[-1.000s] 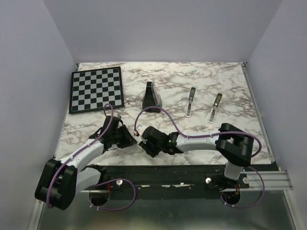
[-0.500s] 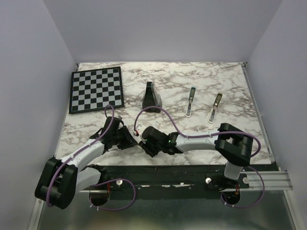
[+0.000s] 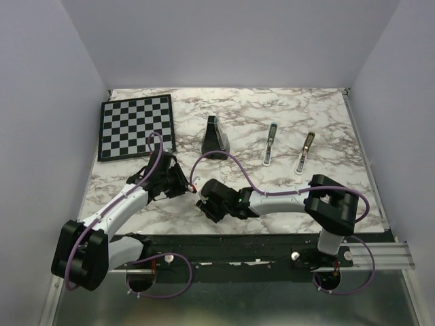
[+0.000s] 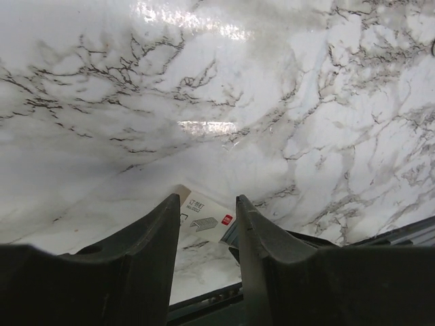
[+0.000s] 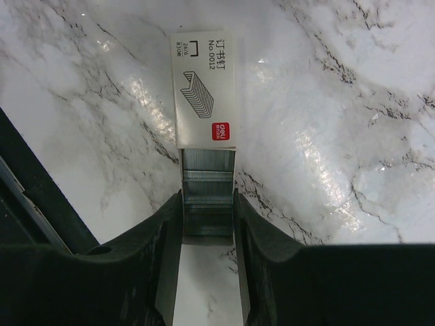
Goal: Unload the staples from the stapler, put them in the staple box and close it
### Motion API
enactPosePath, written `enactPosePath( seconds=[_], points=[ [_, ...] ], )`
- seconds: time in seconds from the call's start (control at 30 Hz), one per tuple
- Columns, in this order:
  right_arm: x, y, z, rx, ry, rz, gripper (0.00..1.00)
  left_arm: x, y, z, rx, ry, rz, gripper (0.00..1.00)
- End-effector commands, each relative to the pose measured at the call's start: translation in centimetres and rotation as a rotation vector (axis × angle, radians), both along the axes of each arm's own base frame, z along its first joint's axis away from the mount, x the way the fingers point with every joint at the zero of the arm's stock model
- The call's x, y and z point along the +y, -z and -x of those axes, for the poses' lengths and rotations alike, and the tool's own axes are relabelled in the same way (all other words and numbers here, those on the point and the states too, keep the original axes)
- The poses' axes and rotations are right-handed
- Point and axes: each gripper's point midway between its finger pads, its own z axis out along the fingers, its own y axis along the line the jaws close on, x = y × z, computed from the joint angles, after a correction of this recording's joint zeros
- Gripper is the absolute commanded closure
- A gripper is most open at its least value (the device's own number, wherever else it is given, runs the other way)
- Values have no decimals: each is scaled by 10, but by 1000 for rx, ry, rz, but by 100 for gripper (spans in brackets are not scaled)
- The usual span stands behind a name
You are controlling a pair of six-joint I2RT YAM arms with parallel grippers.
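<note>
Your right gripper [image 5: 207,204] is closed down to the width of the staples [image 5: 208,173], a silver ridged block pinched between both fingers, with each finger pressed against one side of it. The far end of the block sits inside a white staple box [image 5: 204,81] that lies flat on the marble bench [image 5: 340,102] straight ahead of the fingertips, its printed label facing up. Your left gripper [image 4: 207,204] hangs over the bench with its jaws parted by a narrow gap and nothing between them; a corner of the same box [image 4: 204,219] shows just past its tips. From above, the two grippers sit close together, tips toward each other. The stapler [image 3: 270,144] lies well beyond your right gripper [image 3: 202,199] and off to its right, untouched and flat on the bench. A brass-toned bar [image 3: 305,153] rests near the stapler's far side, and a black wedge [image 3: 216,138] stands ahead of your left gripper [image 3: 180,185], with a chessboard [image 3: 136,126] off to that gripper's left.
</note>
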Motion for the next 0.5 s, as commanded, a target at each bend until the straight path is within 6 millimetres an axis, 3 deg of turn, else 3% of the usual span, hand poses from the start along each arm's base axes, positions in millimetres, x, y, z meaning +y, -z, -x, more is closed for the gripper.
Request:
enactPosePath(
  seconds=[0.0, 0.47],
  points=[
    [-1, 10, 3, 10, -31, 18, 59, 16, 9, -3, 35, -7, -103, 56],
    [5, 9, 2, 6, -47, 14, 59, 10, 40, 7, 120, 12, -62, 67]
  ],
)
